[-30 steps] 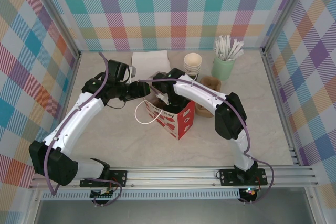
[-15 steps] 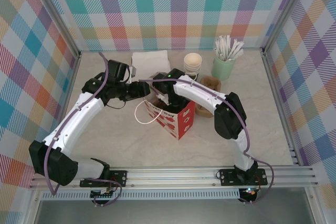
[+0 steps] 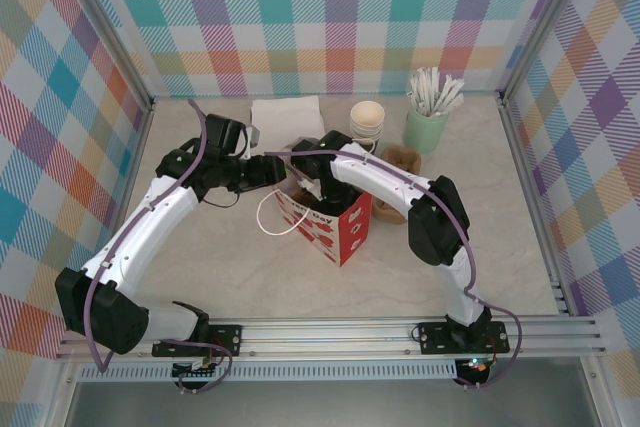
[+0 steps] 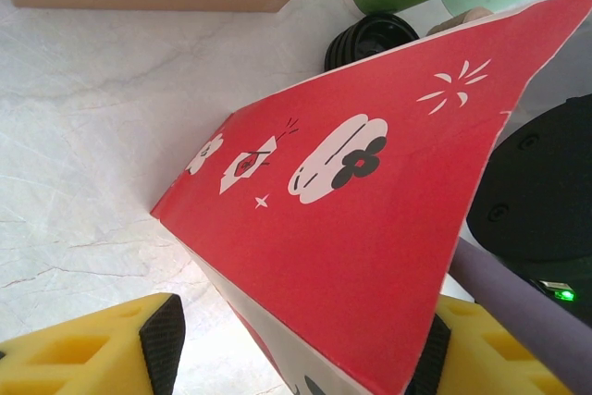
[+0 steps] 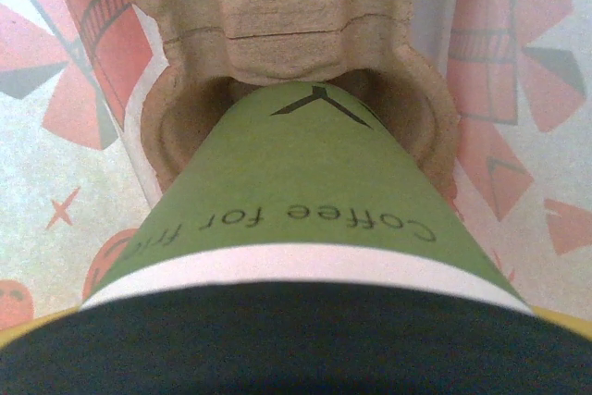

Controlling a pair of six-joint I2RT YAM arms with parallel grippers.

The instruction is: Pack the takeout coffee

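The takeout coffee [image 5: 296,196], a green cup with a black lid [image 5: 296,339], stands in a well of a brown pulp carrier [image 5: 277,16] inside the red paper bag [image 3: 338,225]. My right gripper [image 3: 320,187] reaches down into the bag and is shut on the cup at its lid, with thin yellow slivers of its fingers showing at the lid's sides. My left gripper [image 4: 296,358] is open around the bag's upper corner [image 4: 351,228]. Its right pad [image 4: 427,358] touches the bag wall and its left pad [image 4: 163,344] stands clear of it.
Behind the bag are a box of white napkins [image 3: 287,112], a stack of lidless green cups [image 3: 367,119], black lids [image 4: 370,39], a mint holder of white sticks [image 3: 425,127] and more brown carriers [image 3: 400,162]. The bag's white handle loop [image 3: 272,217] hangs to the left.
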